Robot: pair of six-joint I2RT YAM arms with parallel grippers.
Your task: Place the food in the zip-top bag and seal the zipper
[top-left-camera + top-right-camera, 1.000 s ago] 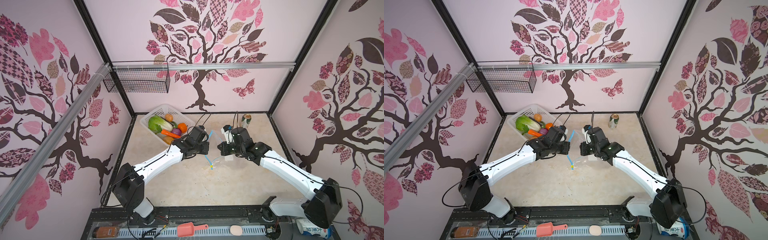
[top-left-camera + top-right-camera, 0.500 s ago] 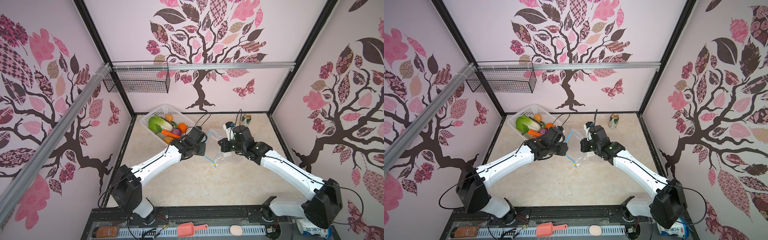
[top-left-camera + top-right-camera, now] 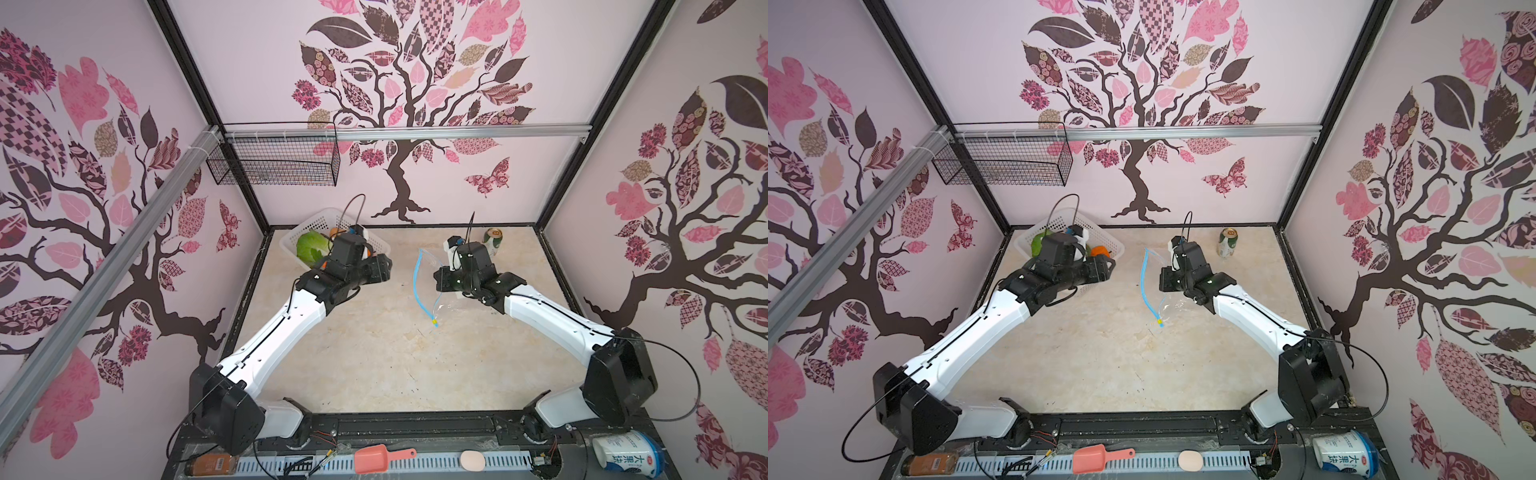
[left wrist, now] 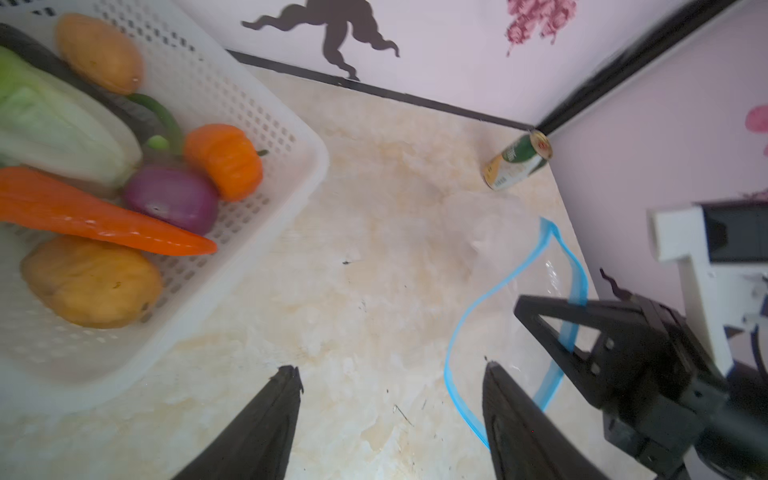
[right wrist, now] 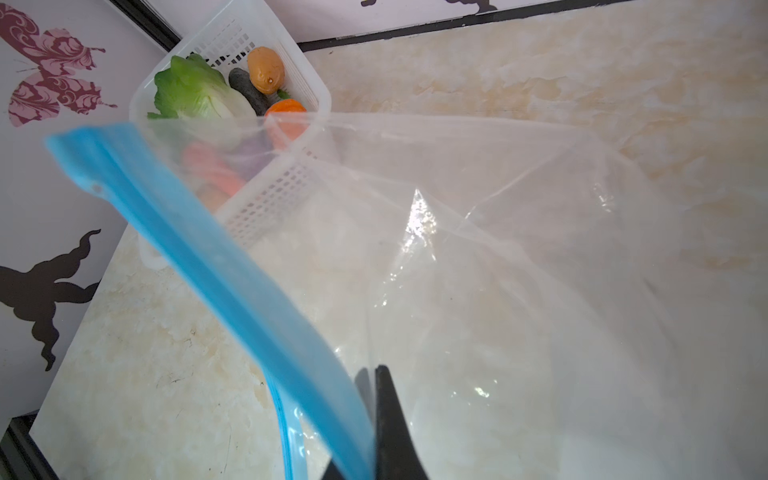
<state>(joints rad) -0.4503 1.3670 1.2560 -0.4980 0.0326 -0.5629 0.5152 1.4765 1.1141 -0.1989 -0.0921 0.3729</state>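
Your right gripper [image 5: 372, 374] pinches the bag [image 5: 498, 257] by its blue zipper [image 5: 216, 257] while your left gripper [image 4: 390, 372] hangs open near the basket [image 4: 309, 166] of vegetables [image 4: 170, 198], so the limp mouth may sag shut as you load.

The right tool [image 3: 439, 280] holds the clear zip-top bag [image 3: 449, 309] near its blue zipper [image 3: 414, 276]; the left tool [image 3: 384, 269] hovers beside the basket [image 3: 291, 244].

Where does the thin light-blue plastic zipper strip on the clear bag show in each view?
Top view: thin light-blue zipper strip near centre, right of white perforated plastic basket.
Top view: same spot, basket.
Left wrist: two curves, across the table from basket.
Right wrist: wide close-up band, overlapping basket.
Shared landmark: that basket.
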